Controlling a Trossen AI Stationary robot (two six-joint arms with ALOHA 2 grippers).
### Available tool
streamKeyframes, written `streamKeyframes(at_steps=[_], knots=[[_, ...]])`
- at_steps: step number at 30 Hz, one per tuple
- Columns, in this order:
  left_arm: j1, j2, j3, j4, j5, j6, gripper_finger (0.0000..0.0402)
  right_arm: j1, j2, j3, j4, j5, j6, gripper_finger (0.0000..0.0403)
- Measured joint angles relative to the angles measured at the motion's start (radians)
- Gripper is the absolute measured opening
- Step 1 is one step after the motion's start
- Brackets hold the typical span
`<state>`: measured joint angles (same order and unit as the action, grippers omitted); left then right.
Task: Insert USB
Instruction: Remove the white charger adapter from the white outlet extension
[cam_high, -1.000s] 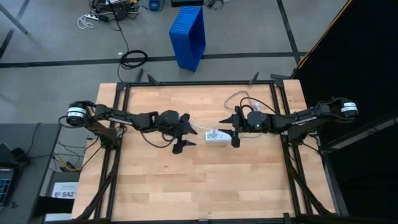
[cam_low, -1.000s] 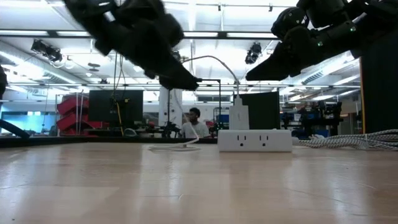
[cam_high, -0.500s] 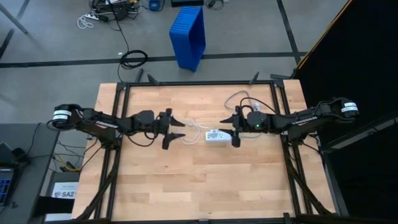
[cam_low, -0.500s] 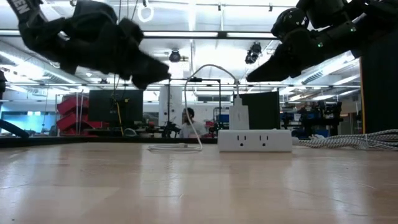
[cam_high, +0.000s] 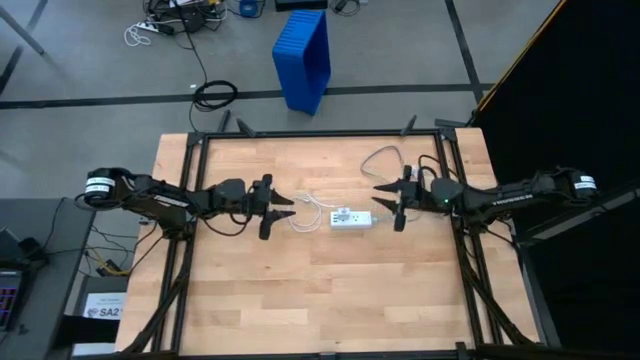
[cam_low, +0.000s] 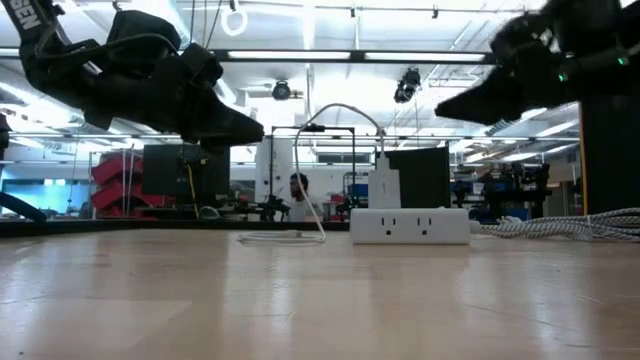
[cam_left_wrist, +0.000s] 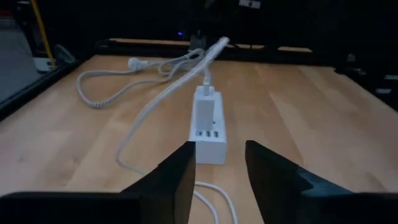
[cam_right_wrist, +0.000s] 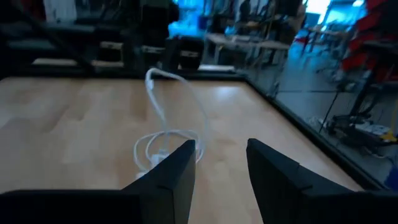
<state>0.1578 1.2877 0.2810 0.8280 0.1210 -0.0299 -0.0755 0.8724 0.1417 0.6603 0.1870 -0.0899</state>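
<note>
A white power strip (cam_high: 350, 217) lies flat in the middle of the wooden table, with a white adapter (cam_low: 383, 185) standing on its top. The USB (cam_low: 338, 106), a thin white cable, arcs up from the adapter and comes down to loose loops (cam_high: 310, 212) on the table left of the strip. My left gripper (cam_high: 291, 208) hovers left of those loops, open, pointing at the strip's end (cam_left_wrist: 208, 134). My right gripper (cam_high: 388, 205) hovers just right of the strip, open with nothing between its fingers, and in its wrist view the loops (cam_right_wrist: 152, 149) lie ahead.
The strip's thicker grey cord (cam_high: 385, 158) curls toward the table's far right and ends in a plug (cam_left_wrist: 134, 62). A black frame (cam_high: 320, 133) runs round the table. A blue bin (cam_high: 303, 58) stands on the floor beyond the far edge. A person (cam_low: 298, 195) sits in the room behind.
My left gripper has drawn back from the strip toward the table's left edge, tipped up nearer level, and narrowed its fingers without taking anything. My right gripper has pulled away from the strip toward the right edge. The strip has stayed put.
</note>
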Motion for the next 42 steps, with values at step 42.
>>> streamKeyframes(at_steps=[42], knots=[[-0.107, 0.185, 0.132, -0.001, 0.071, 0.005, 0.0121, -0.033, 0.005, -0.045, 0.140, -0.006, 0.021, 0.0125]])
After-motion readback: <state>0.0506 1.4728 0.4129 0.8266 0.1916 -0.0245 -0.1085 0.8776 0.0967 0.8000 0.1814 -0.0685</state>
